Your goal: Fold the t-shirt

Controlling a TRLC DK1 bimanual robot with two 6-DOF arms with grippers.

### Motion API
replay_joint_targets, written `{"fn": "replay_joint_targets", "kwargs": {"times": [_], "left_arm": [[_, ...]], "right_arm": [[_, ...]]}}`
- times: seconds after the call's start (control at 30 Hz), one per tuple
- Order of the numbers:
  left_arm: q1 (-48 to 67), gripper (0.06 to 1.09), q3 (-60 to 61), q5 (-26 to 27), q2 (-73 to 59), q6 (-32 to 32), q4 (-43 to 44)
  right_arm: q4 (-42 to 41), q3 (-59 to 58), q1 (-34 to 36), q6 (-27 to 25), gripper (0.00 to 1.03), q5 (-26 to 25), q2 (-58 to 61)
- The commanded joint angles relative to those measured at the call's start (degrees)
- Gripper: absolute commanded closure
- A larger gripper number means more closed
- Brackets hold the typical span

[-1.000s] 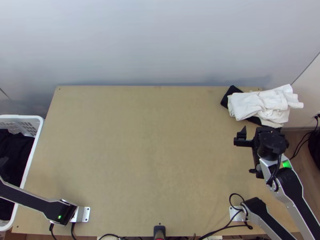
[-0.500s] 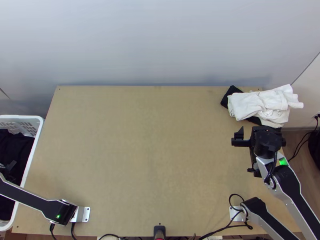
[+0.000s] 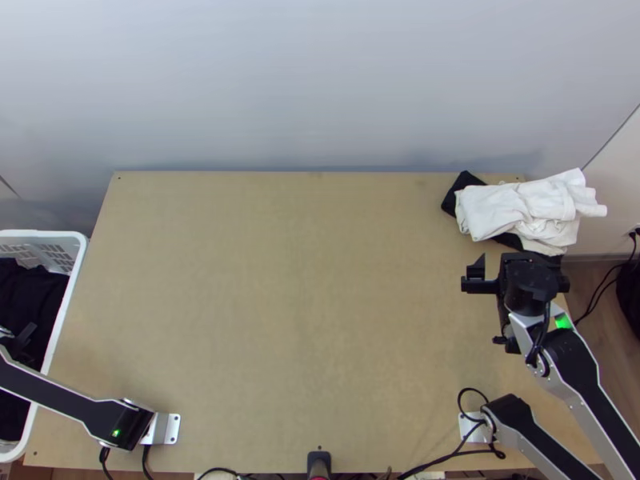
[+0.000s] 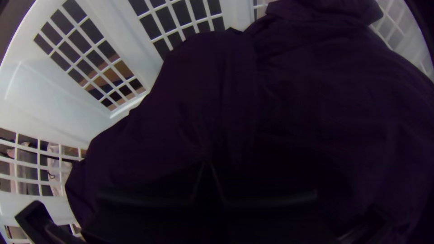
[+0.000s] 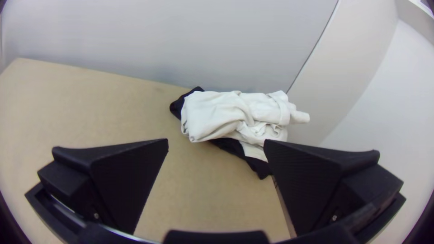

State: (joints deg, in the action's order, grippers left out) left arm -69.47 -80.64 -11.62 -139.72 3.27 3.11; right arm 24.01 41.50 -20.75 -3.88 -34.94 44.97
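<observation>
- A white openwork basket point(image 3: 67, 300) stands at the left side of the tabletop point(image 3: 280, 296), with dark clothing point(image 3: 32, 292) bunched inside; which garment is the t-shirt cannot be told.
- The tabletop is pale wood, bare across its middle, with a smooth grey-white wall point(image 3: 304, 88) along its far edge.
- At the middle of the near edge sits a small black fixture point(image 3: 318, 462).
- In the far right corner a white cloth point(image 3: 512, 210) lies folded and rumpled over a black cloth point(image 3: 460, 192), its right end past the tabletop's edge.
- Wooden floor point(image 3: 620, 352) and black cables point(image 3: 620, 268) show to the right.
- The left arm stretches leftward from its base at the near left corner, across the basket's rim, putting the left gripper point(image 3: 26, 331) low over the dark clothing. Its fingers look pressed together; whether cloth is caught between them cannot be told.
- The right arm is bent at the right side, its upper link slanting far and left. The right gripper point(image 3: 516, 272) hangs near the white cloth, on its near side, pointing far, fingers spread wide with nothing between them.
</observation>
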Motion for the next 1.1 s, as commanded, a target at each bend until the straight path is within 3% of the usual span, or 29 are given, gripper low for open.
{"fn": "replay_joint_targets", "kwargs": {"times": [0.0, 0.2, 0.43, 0.67, 0.87, 1.07], "left_arm": [[-0.49, 1.04, 2.33, 2.92, 4.81, -1.86, -0.13], [-0.4, 1.04, 3.03, 10.47, 15.79, -5.99, -4.17], [1.36, 1.04, 0.84, 13.02, 29.42, -9.33, -14.36], [1.53, 1.04, -1.98, 29.99, 43.92, -21.64, -21.92], [3.64, 1.04, -6.19, 35.26, 54.12, -23.92, -27.2], [7.16, 1.05, -11.91, 35.61, 62.55, -25.59, -27.2]], "right_arm": [[-0.28, 0.43, -0.08, 0.1, 0.04, -0.04, 0.56], [-0.37, 0.6, -0.16, 0.19, 0.05, -0.04, 0.64], [-0.54, 0.6, -0.16, 0.54, 0.05, -0.04, 0.56], [-0.54, 1.48, -0.25, 0.54, 0.05, -0.04, 0.38], [0.07, 8.25, 0.19, 2.65, 0.05, -0.04, 2.31], [3.06, 15.9, 0.19, 4.32, 0.05, -0.04, 4.25]]}}
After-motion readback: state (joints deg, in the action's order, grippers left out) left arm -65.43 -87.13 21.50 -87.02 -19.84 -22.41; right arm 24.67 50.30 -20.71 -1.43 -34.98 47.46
